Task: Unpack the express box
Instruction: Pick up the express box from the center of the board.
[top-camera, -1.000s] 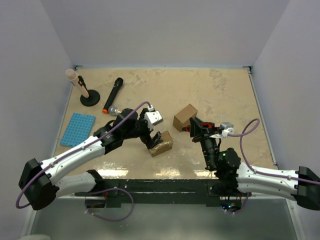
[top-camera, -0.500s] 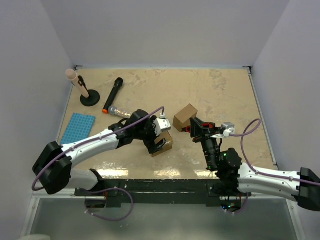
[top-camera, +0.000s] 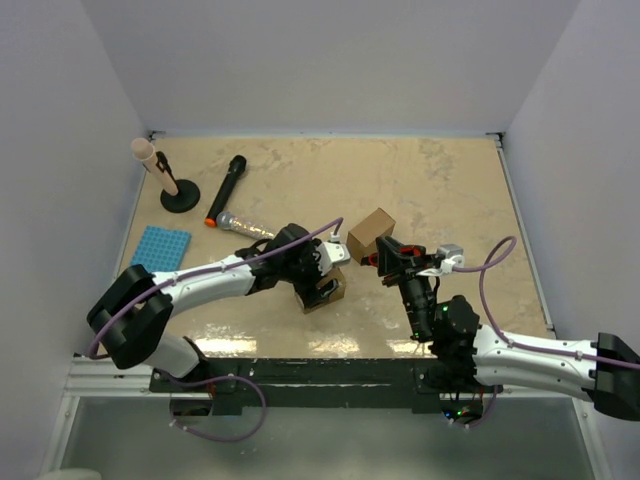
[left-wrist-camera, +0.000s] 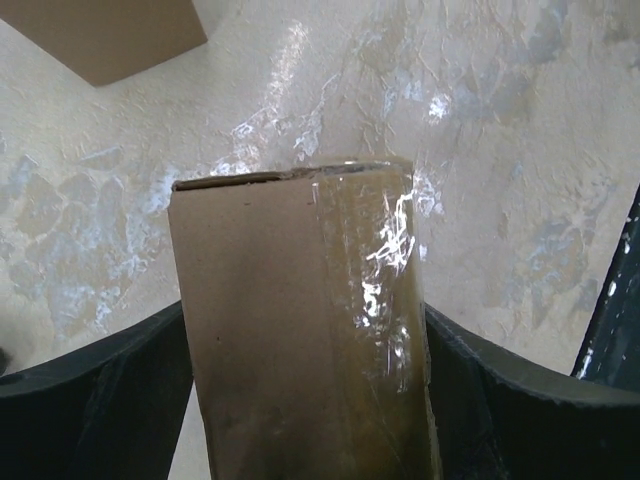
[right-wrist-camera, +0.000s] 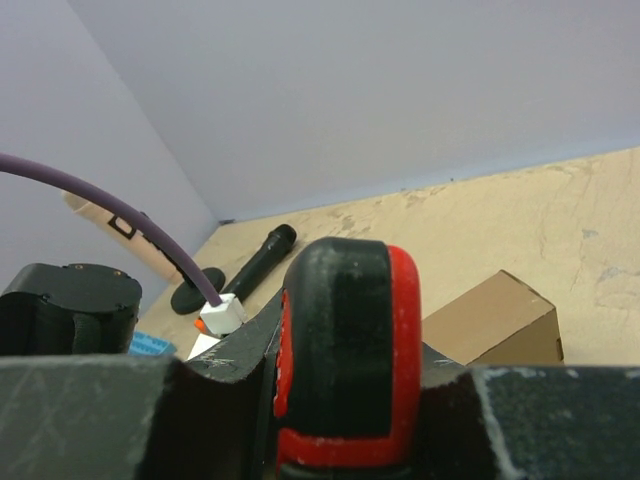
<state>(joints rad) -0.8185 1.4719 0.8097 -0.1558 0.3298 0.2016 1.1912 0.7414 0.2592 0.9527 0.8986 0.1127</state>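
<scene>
Task status, by my estimate: early, with nothing unpacked. The express box (left-wrist-camera: 290, 300) lies just 7 o'clock of the table centre. It is closed, and glossy tape runs along the face seen in my left wrist view. My left gripper (top-camera: 325, 278) straddles this box with its jaws wide, one finger on each side. I cannot tell whether the pads press on the cardboard or only flank it. My right gripper (top-camera: 385, 258) is at 3 o'clock of the box, a short way off, and is clamped on a red-and-black tool (right-wrist-camera: 345, 330), which I take to be a cutter. Work remaining, as I judge it: steady the box, slit the tape, open the flaps and lift out the contents. A second cardboard box (top-camera: 371, 233), also closed, sits at 1 o'clock of the first, near but apart. Surroundings: plain pale-grey walls (top-camera: 330, 60) enclose the cell on three sides. The table (top-camera: 450, 190) is a mottled beige surface with a glossy sheen. Its 10 o'clock area holds a blue studded mat (top-camera: 155, 257), a black-based stand (top-camera: 178, 198) carrying a pinkish cylinder, a black microphone (top-camera: 227, 187) and a small clear tube (top-camera: 238, 222) with a silver-grey end.
</scene>
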